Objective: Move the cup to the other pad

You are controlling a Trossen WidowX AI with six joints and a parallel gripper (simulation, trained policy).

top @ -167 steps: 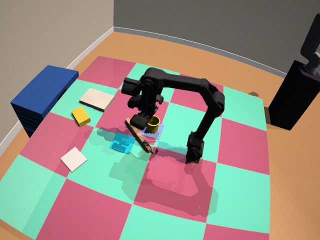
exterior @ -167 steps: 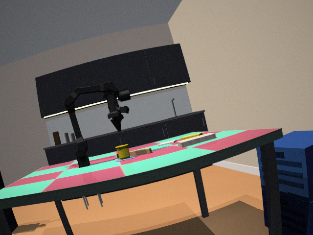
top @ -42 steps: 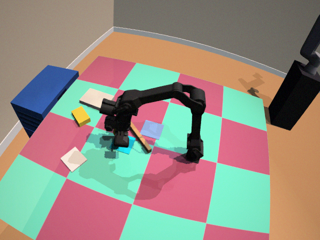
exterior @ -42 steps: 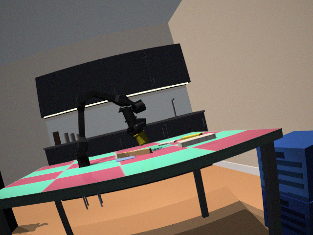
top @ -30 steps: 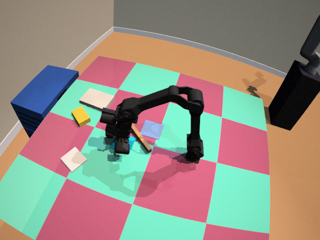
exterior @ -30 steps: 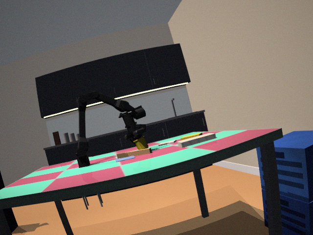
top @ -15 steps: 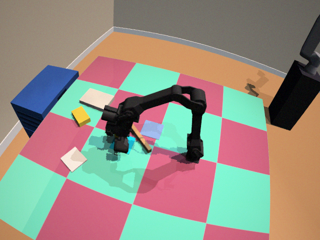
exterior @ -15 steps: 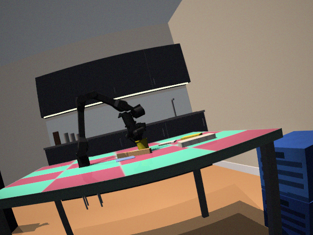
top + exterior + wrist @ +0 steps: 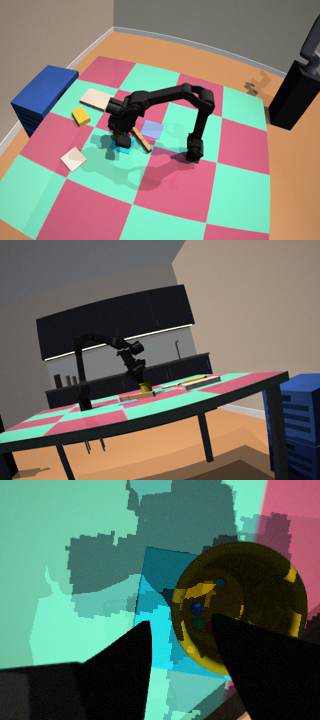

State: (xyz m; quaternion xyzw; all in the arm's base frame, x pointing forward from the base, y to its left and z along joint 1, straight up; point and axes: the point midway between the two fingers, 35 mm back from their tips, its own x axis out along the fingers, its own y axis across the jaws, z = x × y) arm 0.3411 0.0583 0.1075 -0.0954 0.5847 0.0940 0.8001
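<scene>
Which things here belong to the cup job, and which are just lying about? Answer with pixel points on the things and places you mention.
Job:
- yellow cup (image 9: 146, 387) (image 9: 270, 570)
- marbles inside (image 9: 197, 609)
- cyan pad (image 9: 129, 148) (image 9: 159, 642)
- periwinkle pad (image 9: 152, 129) (image 9: 128, 402)

Lying about:
- wooden bar (image 9: 141, 140) (image 9: 136, 396)
- yellow block (image 9: 80, 116) (image 9: 195, 379)
- thick white slab (image 9: 94, 98) (image 9: 201, 383)
- thin white tile (image 9: 73, 159) (image 9: 171, 386)

Cup position: we find the cup (image 9: 116, 134) (image 9: 146, 387) (image 9: 270, 580) transferred from the periwinkle pad (image 9: 152, 129) (image 9: 128, 402) to the cyan pad (image 9: 130, 148) (image 9: 159, 647).
Cup attitude: tilted half a second ago; we now read it upright.
Gripper: we see the gripper (image 9: 122, 138) (image 9: 141, 382) (image 9: 180, 625) changed from holding the tilted cup to fingers parted, one apart from the wall.
</scene>
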